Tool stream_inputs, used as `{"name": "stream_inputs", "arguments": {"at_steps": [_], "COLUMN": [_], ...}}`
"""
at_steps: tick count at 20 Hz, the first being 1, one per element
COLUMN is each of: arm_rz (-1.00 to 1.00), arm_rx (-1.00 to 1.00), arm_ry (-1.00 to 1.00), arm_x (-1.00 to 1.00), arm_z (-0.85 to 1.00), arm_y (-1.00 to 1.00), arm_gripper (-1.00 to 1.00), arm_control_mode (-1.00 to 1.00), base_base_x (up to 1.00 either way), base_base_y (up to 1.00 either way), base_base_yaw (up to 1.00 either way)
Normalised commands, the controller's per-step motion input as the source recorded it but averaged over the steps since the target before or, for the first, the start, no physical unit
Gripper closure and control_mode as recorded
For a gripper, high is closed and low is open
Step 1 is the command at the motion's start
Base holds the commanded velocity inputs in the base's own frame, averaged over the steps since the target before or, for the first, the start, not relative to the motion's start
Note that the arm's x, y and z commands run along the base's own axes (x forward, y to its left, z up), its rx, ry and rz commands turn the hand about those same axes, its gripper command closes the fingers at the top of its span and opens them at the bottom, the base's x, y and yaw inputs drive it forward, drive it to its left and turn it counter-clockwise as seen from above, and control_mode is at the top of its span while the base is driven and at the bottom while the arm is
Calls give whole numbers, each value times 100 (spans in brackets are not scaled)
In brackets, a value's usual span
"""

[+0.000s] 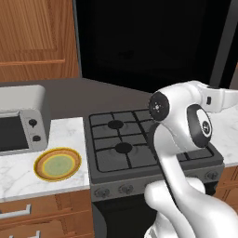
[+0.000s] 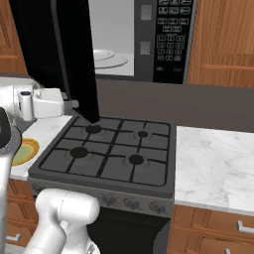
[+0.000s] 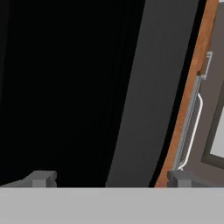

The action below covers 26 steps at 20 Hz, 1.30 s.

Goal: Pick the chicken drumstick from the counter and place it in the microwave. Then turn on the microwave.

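The microwave [image 2: 136, 39] stood above the stovetop [image 2: 106, 151], at about 12 o'clock in the right base view, and its door [image 2: 74, 54] was swung wide open toward the robot. Through the opening one could see the pale inside with the round glass turntable [image 2: 106, 57], and the keypad [image 2: 171, 34] was at 1 o'clock. Nothing that could be told as food lay on the turntable.

The chicken drumstick could not be found in any of the pictures, so its place cannot be told. The yellow plate [image 1: 57, 164] lay on the bench [image 1: 18, 172] at 8 o'clock in the left base view, just in front of the silver toaster oven [image 1: 21, 123] and beside the stovetop. Its green middle looked bare.

The arm [image 1: 186, 139] rose at 4 o'clock in the left base view and bent over the right part of the stovetop. In the right base view its white wrist [image 2: 42, 104] pointed from 9 o'clock toward the lower edge of the open door.

In the hand view the hand [image 3: 109, 179] was open, with its two fingertips [image 3: 41, 178] far apart at 6 o'clock, and nothing was between them. In front of it there was the dark face of the door, very near, and at 3 o'clock a thin strip of brown wood.

The right part of the bench, at 4 o'clock in the right base view, was white marble.
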Motion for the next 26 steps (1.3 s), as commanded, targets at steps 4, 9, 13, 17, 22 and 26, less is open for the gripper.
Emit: {"name": "stream_inputs", "arguments": {"at_steps": [4, 9, 13, 17, 22, 26], "arm_rz": [0, 6, 11, 14, 12, 12], "arm_rx": [3, 5, 3, 3, 2, 0], "arm_ry": [2, 3, 0, 0, 1, 2], "arm_x": [23, 33, 45, 50, 44, 36], "arm_z": [0, 3, 5, 8, 12, 14], "arm_y": [-34, -36, -27, -22, -20, -14], "arm_gripper": [-100, -100, -100, -100, -100, -100], "arm_control_mode": [-100, -100, -100, -100, -100, -100], "base_base_x": [0, 0, 0, 0, 0, 0], "base_base_y": [0, 0, 0, 0, 0, 0], "base_base_yaw": [0, 0, 0, 0, 0, 0]}}
